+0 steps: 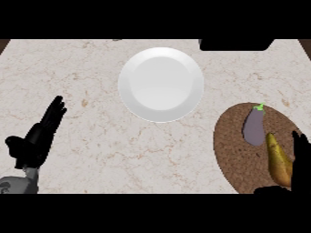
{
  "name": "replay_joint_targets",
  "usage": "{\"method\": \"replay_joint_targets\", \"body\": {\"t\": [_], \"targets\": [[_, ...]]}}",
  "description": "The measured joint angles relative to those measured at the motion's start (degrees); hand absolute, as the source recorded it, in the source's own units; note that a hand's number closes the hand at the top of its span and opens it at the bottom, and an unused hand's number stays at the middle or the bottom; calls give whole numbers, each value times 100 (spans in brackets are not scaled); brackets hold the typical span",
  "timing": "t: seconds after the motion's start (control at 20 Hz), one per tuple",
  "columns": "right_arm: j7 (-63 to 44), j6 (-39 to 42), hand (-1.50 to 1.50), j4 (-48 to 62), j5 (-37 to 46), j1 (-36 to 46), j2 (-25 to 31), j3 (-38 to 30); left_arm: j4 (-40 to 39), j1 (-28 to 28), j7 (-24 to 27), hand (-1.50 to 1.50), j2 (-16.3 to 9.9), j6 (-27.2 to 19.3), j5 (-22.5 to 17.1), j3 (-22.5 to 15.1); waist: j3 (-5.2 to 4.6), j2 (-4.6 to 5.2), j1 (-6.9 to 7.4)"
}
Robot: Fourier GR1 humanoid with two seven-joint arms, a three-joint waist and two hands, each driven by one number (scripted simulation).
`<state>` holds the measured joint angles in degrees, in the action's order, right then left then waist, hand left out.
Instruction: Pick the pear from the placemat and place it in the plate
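Nearest the camera, at the lower right edge, the right robot hand (307,164) reaches over the brown round placemat (228,145), its dark fingers extended alongside the pear (279,160) and not yet closed round it, though the lower part of the hand is hard to read against the fruit. That pear, yellow-brown and elongated, lies on the placemat's right half, its narrow end pointing up the view, just beside a purple eggplant (254,127) with a green stem. It is likely light and stiff but smooth-skinned and tapered, so it could slip out toward the thin end; taking hold across the thicker lower body seems the safer choice, with care not to nudge the eggplant. At the lower left, the left robot hand (41,136) rests on the marbled worktop (84,82), fingers straight and together. Further up, the white plate (161,84) stands well apart from the placemat and holds nothing.
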<state>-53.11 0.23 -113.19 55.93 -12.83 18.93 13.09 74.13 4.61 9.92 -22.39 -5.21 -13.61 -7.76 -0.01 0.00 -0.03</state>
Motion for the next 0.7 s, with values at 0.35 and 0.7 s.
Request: {"method": "replay_joint_targets", "body": {"t": [0.35, 0.7], "targets": [[275, 41, -150, 679, 155, 202, -170, -252, 125, -26, -140, 0, 206, 61, 288, 154, 3, -1, 0], [685, -3, 150, 1435, 122, 609, -275, -715, 142, -87, -142, 0, 245, 368, 393, 486, -8, -9, 3]]}}
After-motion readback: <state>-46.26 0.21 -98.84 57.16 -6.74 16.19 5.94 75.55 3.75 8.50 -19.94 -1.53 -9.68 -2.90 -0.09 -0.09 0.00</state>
